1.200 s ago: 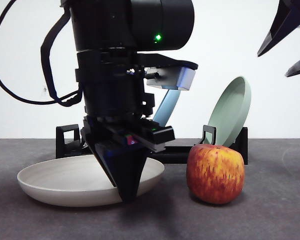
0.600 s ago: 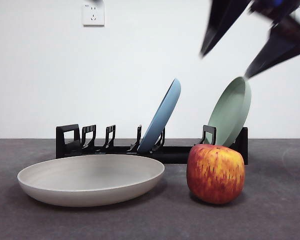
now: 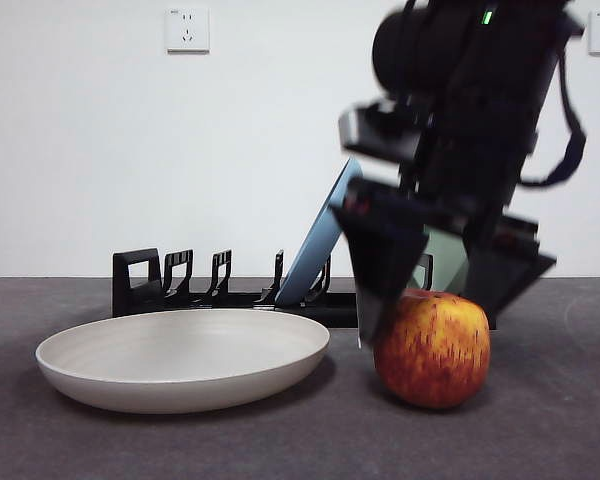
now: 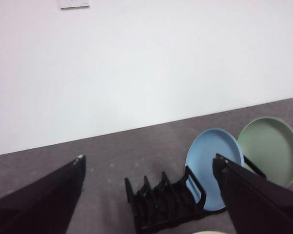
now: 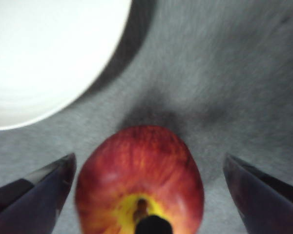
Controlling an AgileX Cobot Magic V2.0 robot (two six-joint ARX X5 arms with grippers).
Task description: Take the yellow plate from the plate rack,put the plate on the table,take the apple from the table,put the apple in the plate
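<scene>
The apple [image 3: 432, 348] sits on the table [image 3: 540, 430], right of the yellow plate [image 3: 182, 358]; the plate rack [image 3: 230, 290] with 2 plates stands behind both.

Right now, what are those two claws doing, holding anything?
Left gripper: open, holding nothing, raised away above the rack.
Right gripper: open, jaws either side of the apple, not gripping it.

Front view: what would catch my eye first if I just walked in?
A big black right gripper hanging over a red and yellow apple on the dark table, its open jaws either side of the fruit. Beside the apple lies a wide yellow plate, with a blue plate leaning in the plate rack behind.
</scene>
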